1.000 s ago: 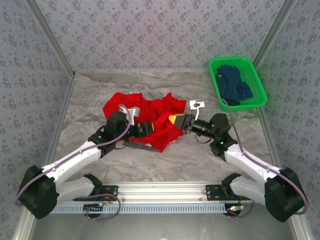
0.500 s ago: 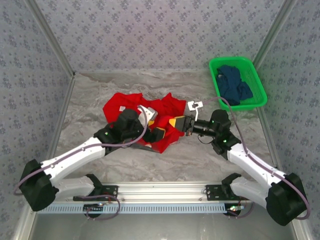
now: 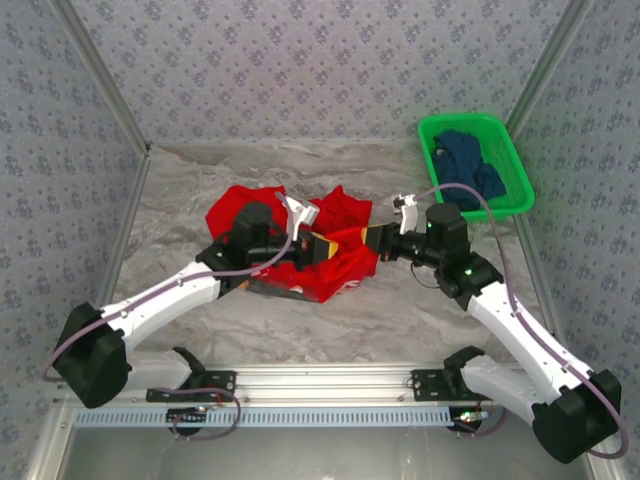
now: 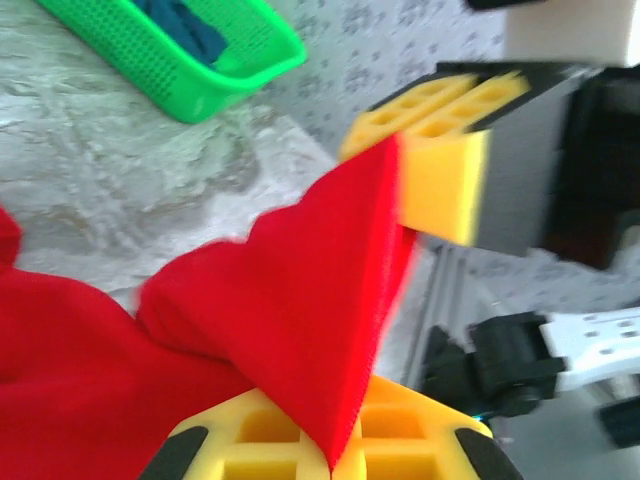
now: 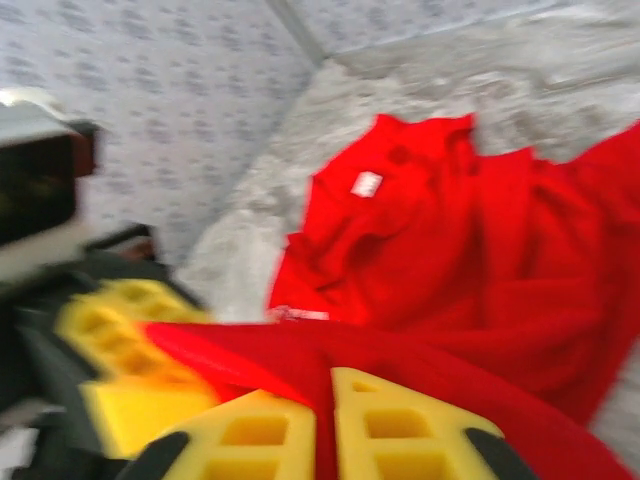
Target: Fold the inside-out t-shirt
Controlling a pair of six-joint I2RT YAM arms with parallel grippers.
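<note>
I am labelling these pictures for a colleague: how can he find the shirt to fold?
Start at the grey marble table and look at its middle. The t-shirt lies crumpled there. It is bright red, unlike the dark blue garment in the green basket at the far right corner.

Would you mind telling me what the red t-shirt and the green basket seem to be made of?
The t-shirt looks like soft matte knit cloth, likely cotton: it drapes and creases, with a fine weave at its edge. The basket appears to be rigid glossy plastic, moulded with a perforated mesh wall.
</note>
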